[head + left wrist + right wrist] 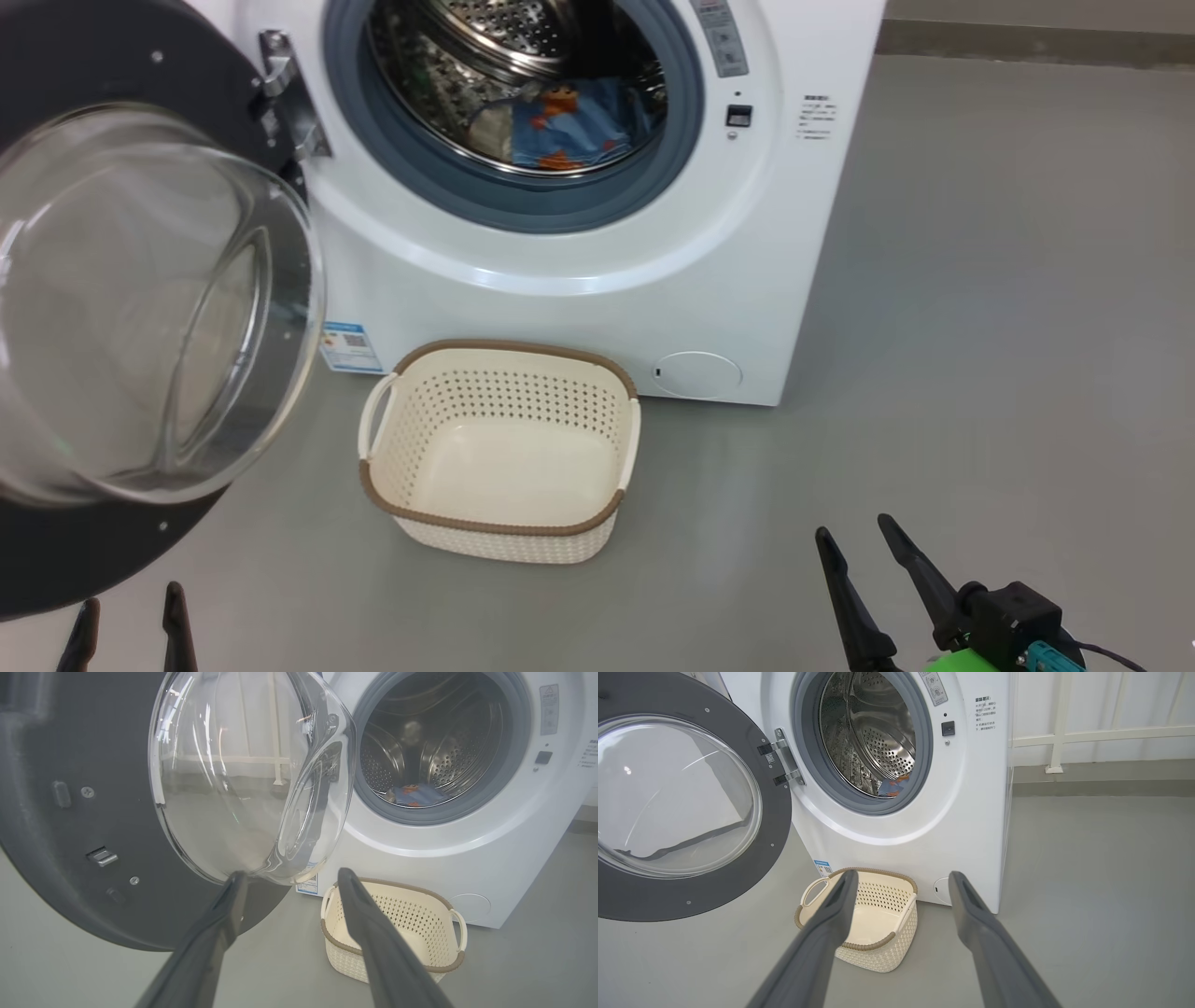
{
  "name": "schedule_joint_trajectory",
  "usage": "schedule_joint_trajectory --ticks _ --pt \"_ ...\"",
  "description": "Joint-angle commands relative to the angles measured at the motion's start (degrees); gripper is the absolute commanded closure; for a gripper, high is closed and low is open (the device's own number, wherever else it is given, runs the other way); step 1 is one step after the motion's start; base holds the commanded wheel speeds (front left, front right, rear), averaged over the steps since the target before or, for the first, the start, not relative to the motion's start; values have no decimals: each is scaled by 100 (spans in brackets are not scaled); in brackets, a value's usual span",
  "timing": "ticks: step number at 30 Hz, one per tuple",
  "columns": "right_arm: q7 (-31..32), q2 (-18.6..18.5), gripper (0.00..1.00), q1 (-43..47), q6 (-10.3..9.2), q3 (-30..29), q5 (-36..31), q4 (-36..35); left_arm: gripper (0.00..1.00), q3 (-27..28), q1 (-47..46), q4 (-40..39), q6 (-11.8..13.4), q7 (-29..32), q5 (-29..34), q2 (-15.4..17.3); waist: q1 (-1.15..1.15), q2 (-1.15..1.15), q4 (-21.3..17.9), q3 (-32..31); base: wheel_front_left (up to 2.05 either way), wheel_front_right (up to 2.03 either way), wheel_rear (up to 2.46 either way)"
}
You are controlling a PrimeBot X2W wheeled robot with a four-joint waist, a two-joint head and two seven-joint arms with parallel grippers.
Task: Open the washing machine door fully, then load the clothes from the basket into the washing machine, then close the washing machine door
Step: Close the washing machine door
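Head view: the door (140, 308) hangs wide open on its hinge (285, 93) at the left, between the left gripper (131, 597) and the washer (579, 308). The clothes (574, 126) lie in the drum. The basket (495, 527) stands on the grey floor (980, 327) against the washer's foot, between a blue label (347, 347) and a round flap (695, 373). The right gripper (851, 525) hovers near the floor's lower right, well apart from the basket. Both grippers' jaws are spread and hold nothing.

Left wrist view: the door's glass bowl bulges just ahead of the spread fingers, and one finger crosses the basket.

Right wrist view: the left finger crosses the basket, and a white railing (1064, 737) lines the back wall.
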Motion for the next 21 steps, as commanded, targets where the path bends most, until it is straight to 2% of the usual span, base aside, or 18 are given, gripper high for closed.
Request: schedule_joint_trajectory --ticks 1,7,21 --pt "-28 -11 0 -242 9 145 -90 -109 0 197 -204 -90 28 -37 -35 49 0 0 156 -10 0 0 0" --pt "-28 -11 0 -263 9 152 -119 -38 0 180 -211 -17 42 -37 -89 37 0 0 523 -5 0 0 0" --pt "-28 -11 0 -369 9 213 -121 43 0 186 -214 62 72 -37 -139 25 0 0 1026 77 0 0 0"
